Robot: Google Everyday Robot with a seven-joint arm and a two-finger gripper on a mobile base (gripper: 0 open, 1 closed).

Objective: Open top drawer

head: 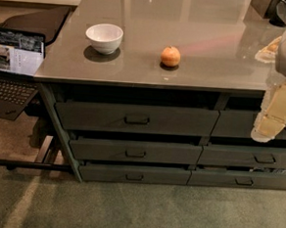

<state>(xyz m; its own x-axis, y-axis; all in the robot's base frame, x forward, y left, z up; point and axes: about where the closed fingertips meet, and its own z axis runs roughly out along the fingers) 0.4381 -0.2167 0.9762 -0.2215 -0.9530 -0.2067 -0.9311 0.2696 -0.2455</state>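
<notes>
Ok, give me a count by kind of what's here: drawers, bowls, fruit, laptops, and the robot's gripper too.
Drawers: 6, three per column, the top drawer upper left
Bowl: 1, white, on the counter
Fruit: 1, orange, on the counter
Laptop: 1, left of the drawers
Gripper: 1, at the right edge, before the upper right drawer
Total: 10
</notes>
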